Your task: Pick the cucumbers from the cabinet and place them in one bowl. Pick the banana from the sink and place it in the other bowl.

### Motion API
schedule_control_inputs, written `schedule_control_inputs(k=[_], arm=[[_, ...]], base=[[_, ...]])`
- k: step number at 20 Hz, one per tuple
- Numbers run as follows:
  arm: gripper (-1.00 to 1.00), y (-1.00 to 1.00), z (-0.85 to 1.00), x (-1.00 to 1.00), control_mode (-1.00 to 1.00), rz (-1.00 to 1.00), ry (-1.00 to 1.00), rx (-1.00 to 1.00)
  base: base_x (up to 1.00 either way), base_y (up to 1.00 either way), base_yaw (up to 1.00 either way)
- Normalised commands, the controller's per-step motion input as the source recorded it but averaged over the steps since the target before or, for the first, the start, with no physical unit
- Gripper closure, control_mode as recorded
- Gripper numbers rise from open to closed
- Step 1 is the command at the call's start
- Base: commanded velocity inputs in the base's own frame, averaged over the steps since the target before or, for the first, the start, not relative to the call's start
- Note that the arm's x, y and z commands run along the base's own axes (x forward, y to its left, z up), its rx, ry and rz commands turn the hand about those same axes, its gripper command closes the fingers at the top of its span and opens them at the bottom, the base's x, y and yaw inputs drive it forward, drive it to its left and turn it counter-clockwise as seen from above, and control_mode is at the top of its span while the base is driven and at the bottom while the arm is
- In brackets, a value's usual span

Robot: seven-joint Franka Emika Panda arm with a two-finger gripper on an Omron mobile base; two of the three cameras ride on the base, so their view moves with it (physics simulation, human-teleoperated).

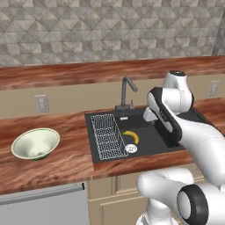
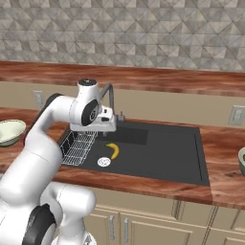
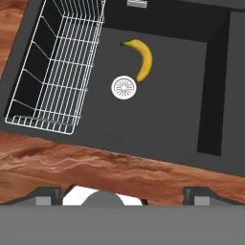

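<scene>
A small yellow banana [image 3: 142,60] lies on the floor of the black sink [image 3: 182,119], just beside the round silver drain [image 3: 124,88]. The base views show the same banana [image 1: 131,136] [image 2: 113,150] near the middle of the basin. My gripper [image 3: 124,195] hangs above the sink's near edge, open, with its two dark fingertips [image 3: 48,194] far apart and nothing between them. A pale green bowl [image 1: 35,143] sits on the counter left of the sink, and part of another bowl [image 2: 241,160] shows at the right. The cucumbers are out of view.
A white wire rack [image 3: 57,67] fills the left part of the basin. A dark angular faucet [image 1: 125,94] rises behind the sink. The wooden counter [image 1: 66,162] surrounds the sink, with drawers and cabinet fronts below.
</scene>
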Motion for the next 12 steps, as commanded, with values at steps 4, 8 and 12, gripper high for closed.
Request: schedule_control_inputs(k=[4, 8, 12], arm=[[-1.0, -0.01, -0.34, 0.8, -1.0, 0.09, 0.0, 0.02], [-1.0, -0.21, -0.39, 0.44, -1.0, 0.0, 0.0, -0.04], [-1.0, -0.07, -0.26, 0.47, -1.0, -0.04, -0.04, -0.04]], base=[[0.0, 0.0, 0.0], [0.0, 0.0, 0.0], [0.0, 0.0, 0.0]])
